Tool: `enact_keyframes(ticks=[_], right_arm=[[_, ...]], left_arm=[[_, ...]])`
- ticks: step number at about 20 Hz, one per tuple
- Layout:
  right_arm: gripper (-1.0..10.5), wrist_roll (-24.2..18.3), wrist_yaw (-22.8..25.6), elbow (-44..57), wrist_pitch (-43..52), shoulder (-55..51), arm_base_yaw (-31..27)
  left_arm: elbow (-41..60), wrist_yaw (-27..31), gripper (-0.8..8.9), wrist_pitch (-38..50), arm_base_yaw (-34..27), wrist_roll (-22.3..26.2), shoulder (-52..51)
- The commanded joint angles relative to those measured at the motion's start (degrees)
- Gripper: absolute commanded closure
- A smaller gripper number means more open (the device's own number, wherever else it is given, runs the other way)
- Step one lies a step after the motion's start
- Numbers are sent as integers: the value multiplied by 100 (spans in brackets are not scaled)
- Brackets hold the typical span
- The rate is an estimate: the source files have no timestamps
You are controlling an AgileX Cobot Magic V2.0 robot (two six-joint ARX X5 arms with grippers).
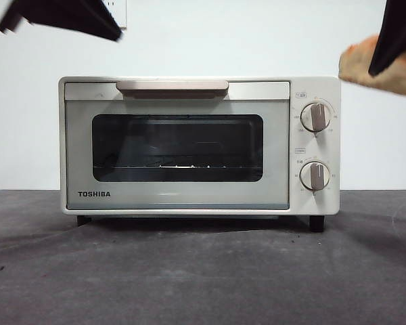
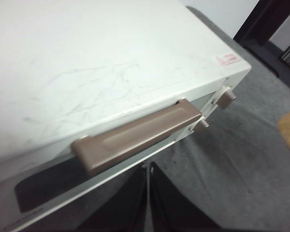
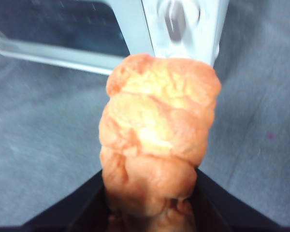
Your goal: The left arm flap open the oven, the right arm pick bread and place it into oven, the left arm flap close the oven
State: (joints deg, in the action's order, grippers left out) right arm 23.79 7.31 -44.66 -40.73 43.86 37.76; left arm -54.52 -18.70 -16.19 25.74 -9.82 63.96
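The cream-white oven (image 1: 189, 156) stands on the dark table with its door closed and its beige bar handle (image 1: 172, 86) at the top. My left gripper (image 1: 111, 32) hangs above the oven's left top corner. In the left wrist view its jaws (image 2: 148, 193) are shut and empty, just in front of the handle (image 2: 135, 137) and apart from it. My right gripper (image 1: 386, 47) is at the upper right, beside the oven's top corner, shut on the golden-orange bread (image 1: 362, 64). The bread (image 3: 159, 130) fills the right wrist view, held in the air.
Two beige knobs (image 1: 316, 116) (image 1: 315, 175) sit on the oven's right panel. A wire rack (image 1: 179, 166) shows behind the dark glass. Grey table surface (image 1: 203, 271) spreads in front of the oven. A white wall stands behind.
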Motion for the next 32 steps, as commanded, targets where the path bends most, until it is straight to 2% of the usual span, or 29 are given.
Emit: enact_keyframes(ticks=[1, 8, 20, 27, 32], right_arm=[[749, -142, 20, -153, -11, -22, 42], [749, -179, 24, -164, -138, -26, 42], [748, -216, 20, -164, -151, -26, 42], [748, -221, 24, -164, -168, -26, 42], [748, -223, 24, -164, -166, -26, 42]], left_arm=[[-225, 282, 796, 304, 238, 44, 323], [-275, 973, 796, 898, 555, 317, 896], [-319, 1165, 796, 1119, 584, 481, 1453], [-319, 1163, 797, 238, 839, 481, 1473], [-319, 1091, 797, -527, 1126, 304, 1473]])
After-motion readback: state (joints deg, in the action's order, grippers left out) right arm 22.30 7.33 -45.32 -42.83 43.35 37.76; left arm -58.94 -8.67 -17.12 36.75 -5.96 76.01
